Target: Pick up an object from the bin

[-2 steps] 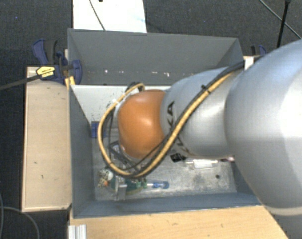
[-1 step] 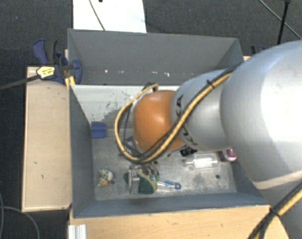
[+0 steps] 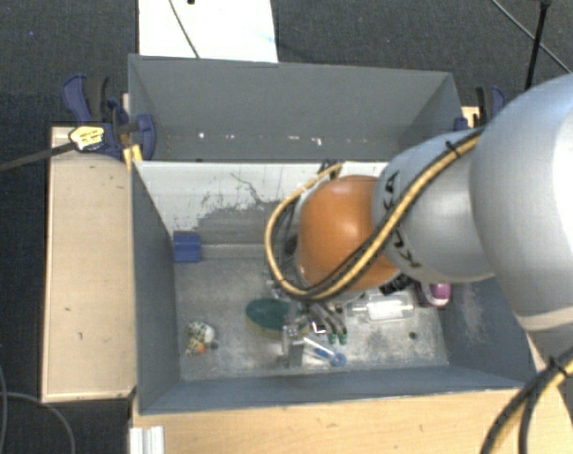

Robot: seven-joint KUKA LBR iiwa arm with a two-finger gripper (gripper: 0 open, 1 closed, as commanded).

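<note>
Grey bin (image 3: 164, 291), tool (image 3: 303, 340) half-hidden beneath arm (image 3: 476, 206)

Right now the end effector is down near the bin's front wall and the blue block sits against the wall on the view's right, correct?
Not quite: the camera view shows the blue block against the wall of the bin on the view's left, not the right. The end effector is indeed down near the front wall.

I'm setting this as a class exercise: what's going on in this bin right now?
A robot arm reaches in from the right, its gripper low over the bin floor near the front. A dark green round thing lies just left of it, a white thing to its right. Whether it holds anything I cannot tell.
</note>
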